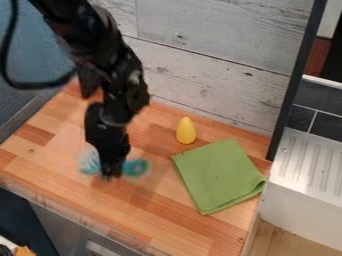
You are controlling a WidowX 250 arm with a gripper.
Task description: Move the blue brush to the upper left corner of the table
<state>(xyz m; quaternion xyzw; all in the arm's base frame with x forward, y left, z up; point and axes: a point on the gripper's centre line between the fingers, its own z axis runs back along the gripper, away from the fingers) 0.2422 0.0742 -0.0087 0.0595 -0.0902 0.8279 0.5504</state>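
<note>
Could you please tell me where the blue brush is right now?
The blue brush is in the camera view's left half, on the wooden table, right at the gripper.

The brush (135, 168) was teal, paler at its bristly end, and the arm (110, 55) above it black. Orange-brown strips in lighter and darker tones patterned the counter (200, 230). The cloth (218, 175) was plain green, the cone-shaped object (186, 131) yellow. Dark seams and knots marked the pale grey plank wall (207, 30); pale lines crossed the dark grey tiles (327, 127).
</note>
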